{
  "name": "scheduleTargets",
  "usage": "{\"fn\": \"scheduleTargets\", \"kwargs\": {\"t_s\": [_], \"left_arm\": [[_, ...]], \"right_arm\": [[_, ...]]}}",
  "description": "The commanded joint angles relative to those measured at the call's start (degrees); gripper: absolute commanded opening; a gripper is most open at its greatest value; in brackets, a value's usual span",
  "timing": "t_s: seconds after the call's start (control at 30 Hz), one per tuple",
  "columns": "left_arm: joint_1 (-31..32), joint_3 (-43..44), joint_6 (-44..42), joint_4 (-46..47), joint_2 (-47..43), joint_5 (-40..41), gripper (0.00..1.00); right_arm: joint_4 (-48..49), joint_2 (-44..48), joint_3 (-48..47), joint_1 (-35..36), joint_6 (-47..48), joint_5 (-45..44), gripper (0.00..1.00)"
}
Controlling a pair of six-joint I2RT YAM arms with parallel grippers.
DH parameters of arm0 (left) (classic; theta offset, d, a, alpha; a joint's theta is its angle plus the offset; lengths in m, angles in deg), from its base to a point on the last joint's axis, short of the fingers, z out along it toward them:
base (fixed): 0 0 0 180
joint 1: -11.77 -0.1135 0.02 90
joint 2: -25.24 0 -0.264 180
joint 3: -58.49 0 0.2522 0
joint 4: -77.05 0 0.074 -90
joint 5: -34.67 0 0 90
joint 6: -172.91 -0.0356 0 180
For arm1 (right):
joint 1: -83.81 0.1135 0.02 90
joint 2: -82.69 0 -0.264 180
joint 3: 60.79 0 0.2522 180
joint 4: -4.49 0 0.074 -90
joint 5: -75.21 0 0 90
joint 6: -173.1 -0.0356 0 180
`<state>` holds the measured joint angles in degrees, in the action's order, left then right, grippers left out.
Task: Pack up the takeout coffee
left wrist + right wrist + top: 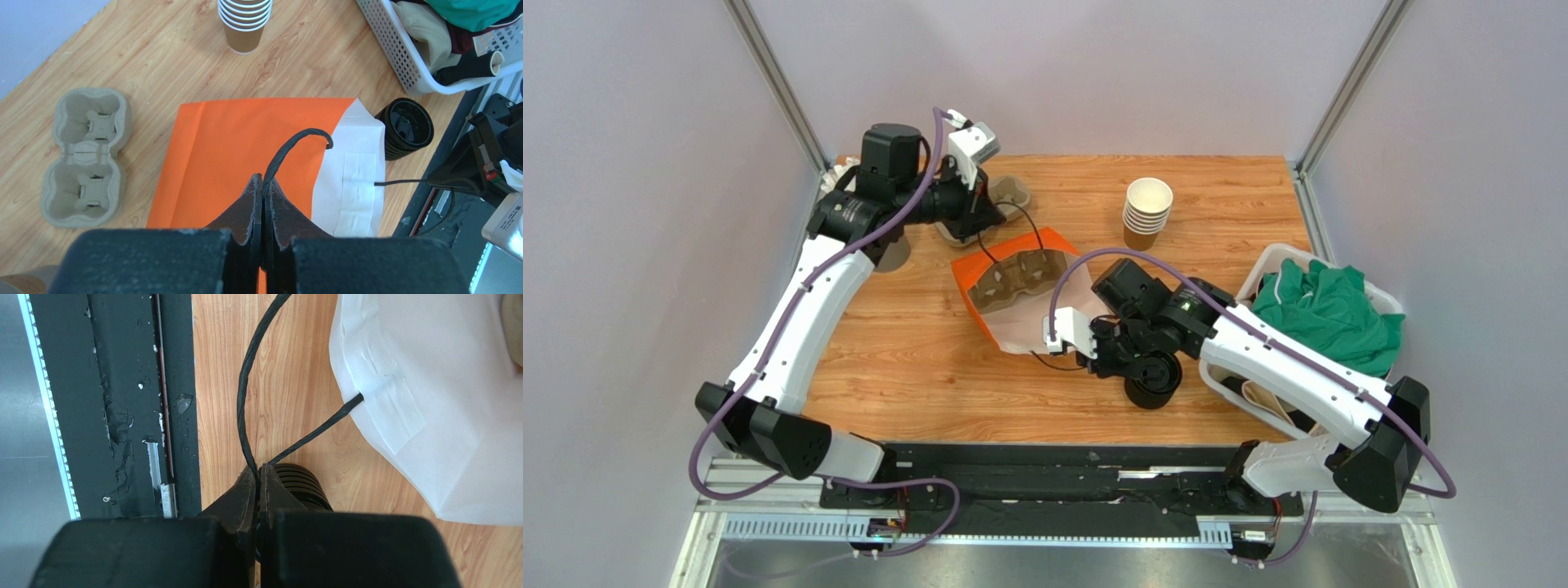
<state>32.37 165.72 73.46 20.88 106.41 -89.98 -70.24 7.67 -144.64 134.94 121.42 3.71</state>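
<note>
The one takeout coffee (895,254) is glimpsed only in part at the far left of the tabletop (891,355), behind the left arm (811,306). One orange bag (233,147) lies at centre, its far handle (294,144) pinched in the closed left end effector (263,180) and its near handle (245,386) in the closed right end effector (258,471). One two-cell carrier (86,159), one stack of about five lidless cups (1147,206), one pile of black lids (405,125) and one white basket (399,55) are set around it.
</note>
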Motion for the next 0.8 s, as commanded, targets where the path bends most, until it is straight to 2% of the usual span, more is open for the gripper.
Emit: {"fn": "scheduleTargets", "kwargs": {"t_s": [0.0, 0.13, 0.3, 0.5, 0.77], "left_arm": [[-0.03, 0.92, 1.01, 1.01, -1.71, 3.26, 0.0], [-0.12, 3.47, 3.65, 1.1, -1.97, 10.03, 0.0], [-1.26, 2.6, 5.41, 0.23, -4.16, 18.2, 0.0], [-4.42, 0.22, 6.03, -2.05, -8.38, 22.08, 0.0], [-10.92, -2.67, 5.59, -5.49, -14.62, 27.71, 0.0]], "right_arm": [[2.17, 1.72, -3.12, 0.28, -1.94, -2.85, 0.0], [2.96, 0.94, -8.83, 0.11, -3.08, -7.59, 0.0], [5.16, -2.48, -18.13, 0.02, -5.98, -11.73, 0.0], [5.51, -8.11, -28.77, 0.02, -9.14, -10.77, 0.0], [7.97, -15.49, -36.78, 0.81, -12.05, -7.08, 0.0]]}}
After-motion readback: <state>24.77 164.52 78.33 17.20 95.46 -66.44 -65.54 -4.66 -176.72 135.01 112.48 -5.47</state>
